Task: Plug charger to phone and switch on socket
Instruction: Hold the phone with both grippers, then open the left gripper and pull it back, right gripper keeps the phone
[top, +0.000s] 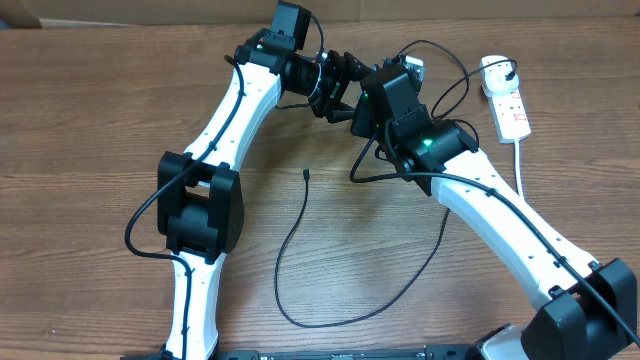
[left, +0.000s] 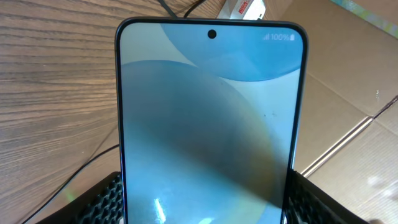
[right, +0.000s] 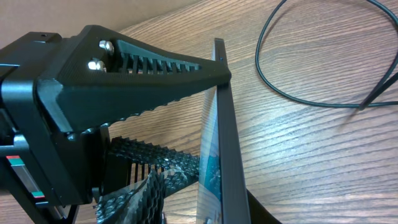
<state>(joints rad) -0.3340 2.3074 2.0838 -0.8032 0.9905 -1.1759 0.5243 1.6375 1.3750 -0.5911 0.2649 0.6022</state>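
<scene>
**Step in hand (judged): handing the phone over to the right gripper.** The left gripper (left: 208, 202) is clamped across the width of the phone (left: 211, 112), held above the wooden table (top: 90, 120) at 12 o'clock in the overhead view. The right gripper (top: 362, 108) sits just beside it, and its fingers are partly open. The charger cable (top: 285, 260) loops toward 6 o'clock, its connector tip (top: 306, 174) lying free near centre. The socket (top: 510, 100) rests at 2 o'clock.

The next move likely calls for the left gripper to let go and the right to close on the phone, whose port no view shows.

Only the left wrist view shows the lit screen face-on, only the right wrist view shows the phone edge-on, and only the overhead view shows the tip
</scene>
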